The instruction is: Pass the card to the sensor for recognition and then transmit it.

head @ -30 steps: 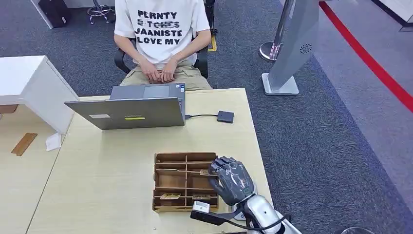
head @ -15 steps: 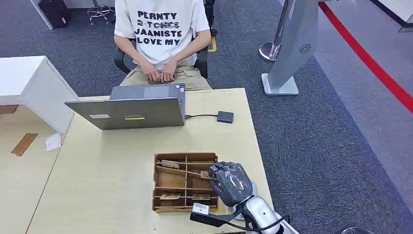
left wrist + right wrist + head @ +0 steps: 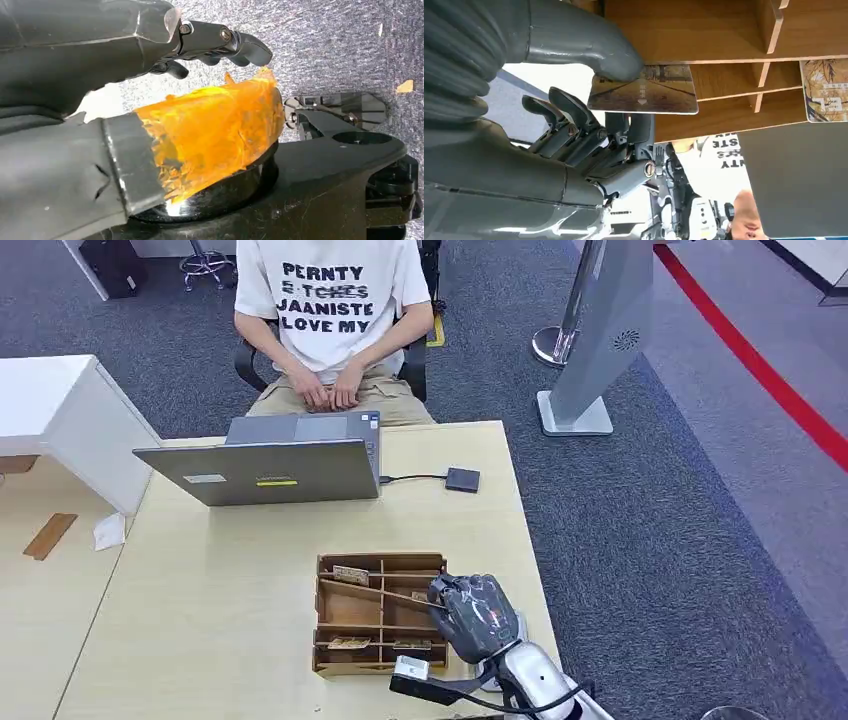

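Card point(image 3: 644, 89) pickup looks under way, as far as I can judge: my right hand point(image 3: 475, 615) has it pinched, thumb on its face and fingers point(image 3: 574, 117) curled underneath, still in the tray point(image 3: 330, 565) at the tray's right side. In the right wrist view the card sits level against the wooden dividers, still in its slot. Still to come is the carry to the sensor point(image 3: 462, 479), the white reader at the near right edge of the table point(image 3: 200, 580), and then the transmitting. Neither has begun, so I would put the task at an early stage.

My left hand point(image 3: 125, 45) hangs low over the carpet, holding nothing, fingers loosely apart.

Compared with a second ago, the right hand has barely moved. A card lying in the tray's top left slot point(image 3: 350, 575) is now uncovered. Laptop, sensor and person have not shifted.
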